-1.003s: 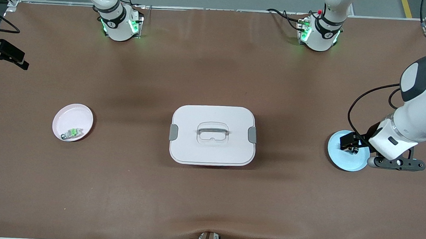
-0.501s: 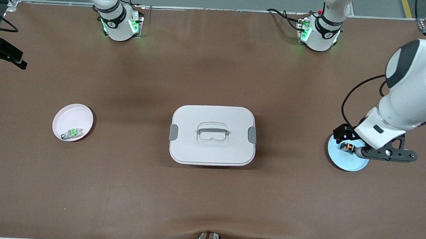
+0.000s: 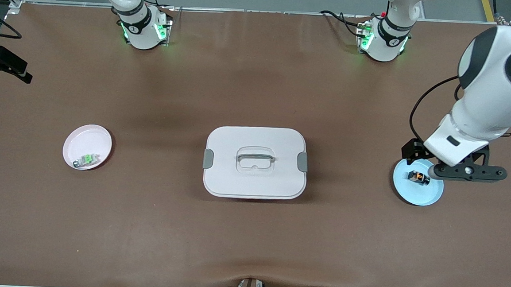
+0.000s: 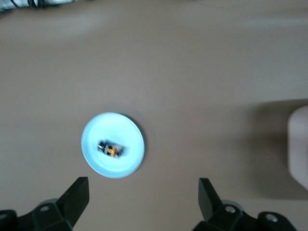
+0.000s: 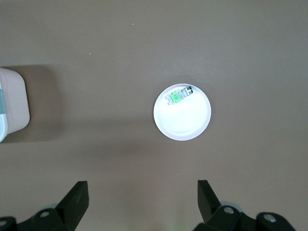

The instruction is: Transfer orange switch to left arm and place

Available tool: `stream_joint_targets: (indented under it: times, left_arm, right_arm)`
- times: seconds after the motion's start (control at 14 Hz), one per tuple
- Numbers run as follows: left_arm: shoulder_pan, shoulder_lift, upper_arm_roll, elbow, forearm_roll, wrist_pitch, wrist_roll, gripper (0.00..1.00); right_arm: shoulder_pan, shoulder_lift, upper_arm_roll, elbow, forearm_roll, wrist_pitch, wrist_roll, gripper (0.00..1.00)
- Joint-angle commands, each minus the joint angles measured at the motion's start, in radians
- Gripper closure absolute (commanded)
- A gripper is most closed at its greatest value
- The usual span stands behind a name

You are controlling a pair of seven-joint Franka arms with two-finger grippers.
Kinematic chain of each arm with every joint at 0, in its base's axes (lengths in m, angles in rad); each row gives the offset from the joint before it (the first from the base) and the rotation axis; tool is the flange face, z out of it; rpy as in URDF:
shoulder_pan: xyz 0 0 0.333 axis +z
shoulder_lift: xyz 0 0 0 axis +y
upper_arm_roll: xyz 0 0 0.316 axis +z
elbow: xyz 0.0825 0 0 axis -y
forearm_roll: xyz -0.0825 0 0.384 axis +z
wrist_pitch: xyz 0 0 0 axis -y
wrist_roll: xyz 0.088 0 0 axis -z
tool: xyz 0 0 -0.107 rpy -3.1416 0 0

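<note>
The orange switch [image 3: 418, 176] lies on a pale blue plate [image 3: 419, 193] toward the left arm's end of the table. It also shows in the left wrist view [image 4: 111, 148]. My left gripper [image 4: 143, 199] is open and empty, up in the air over the table beside that plate; its black fingers [image 3: 411, 151] show over the plate's rim. The white box [image 3: 255, 161] stands in the middle of the table. My right gripper [image 5: 143, 199] is open and empty, high over the table near a pink plate [image 5: 185, 122], and waits.
The pink plate [image 3: 88, 142] toward the right arm's end holds a pale grey component with a green centre [image 3: 87, 159]. A corner of the box shows in the left wrist view [image 4: 298, 144] and in the right wrist view [image 5: 12, 103]. Cables lie along the table's near edge.
My left gripper has risen a little higher over the blue plate and drawn back toward its base. The orange switch stays on the plate, now uncovered. The right arm has barely moved.
</note>
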Motion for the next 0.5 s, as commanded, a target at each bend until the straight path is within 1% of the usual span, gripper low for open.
stream_joint_targets:
  times: [0.0,0.07,0.29,0.43]
  left_arm:
    - [-0.086,-0.102,0.147,-0.027,-0.126,-0.07,0.038,0.0]
    - [-0.118,-0.126,0.185,-0.029,-0.138,-0.095,0.049,0.0]
    - [-0.164,-0.185,0.239,-0.032,-0.144,-0.171,0.06,0.0]
    - [-0.227,-0.243,0.306,-0.071,-0.147,-0.193,0.071,0.0]
  right_arm:
    - [-0.02,0.01,0.016,0.023,-0.011,-0.015,-0.004,0.0]
    - [-0.02,0.01,0.016,0.023,-0.011,-0.015,-0.004,0.0]
    - [-0.02,0.01,0.016,0.023,-0.011,-0.015,-0.004,0.0]
    - [-0.02,0.01,0.016,0.023,-0.011,-0.015,-0.004,0.0]
